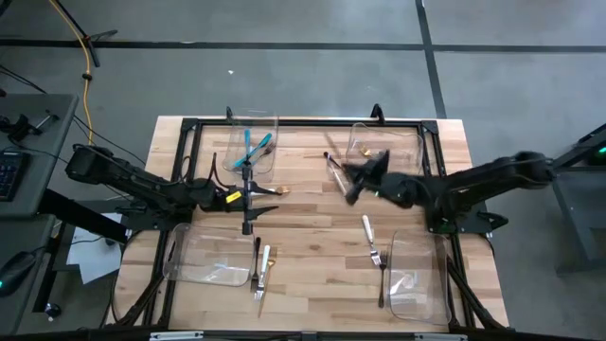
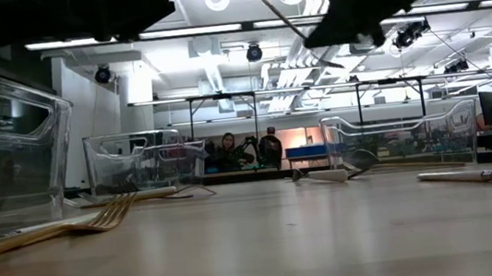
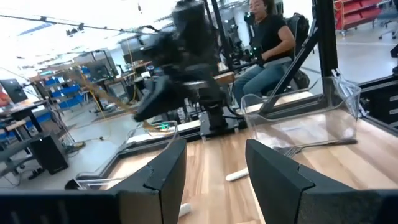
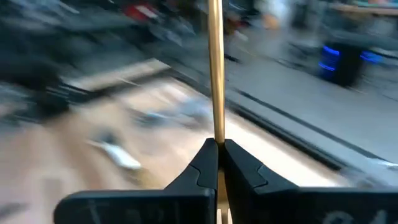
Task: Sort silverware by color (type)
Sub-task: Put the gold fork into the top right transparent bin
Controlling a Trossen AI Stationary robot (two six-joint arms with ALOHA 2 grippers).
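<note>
My right gripper (image 1: 352, 180) hangs above the table's far middle, shut on a slim gold utensil (image 4: 216, 74), which the low view shows as a thin slanting line (image 2: 288, 22) high above the tabletop. My left gripper (image 3: 214, 177) is open and level left of centre (image 1: 270, 192), with nothing between its fingers. Lying flat on the table are a gold fork (image 1: 266, 265) beside a dark utensil (image 1: 258, 258), a white-handled utensil (image 1: 367, 227), a fork (image 1: 376, 256) and another dark utensil (image 1: 383, 284). Teal-handled utensils (image 1: 254, 147) lie in the far left bin. My right gripper pinches the gold utensil's slender handle (image 4: 217, 134) between its two fingers. The handle runs across the fingers, sticking out on both sides of the fingertips. The utensil is lifted clear of the table and tilted, as the low view shows.
Clear plastic bins stand at the far left (image 1: 273, 128), far right (image 1: 388, 140), near left (image 1: 204, 260) and near right (image 1: 417, 279). A black frame (image 1: 303, 124) runs around the work area. People sit in the room beyond the table (image 3: 267, 37).
</note>
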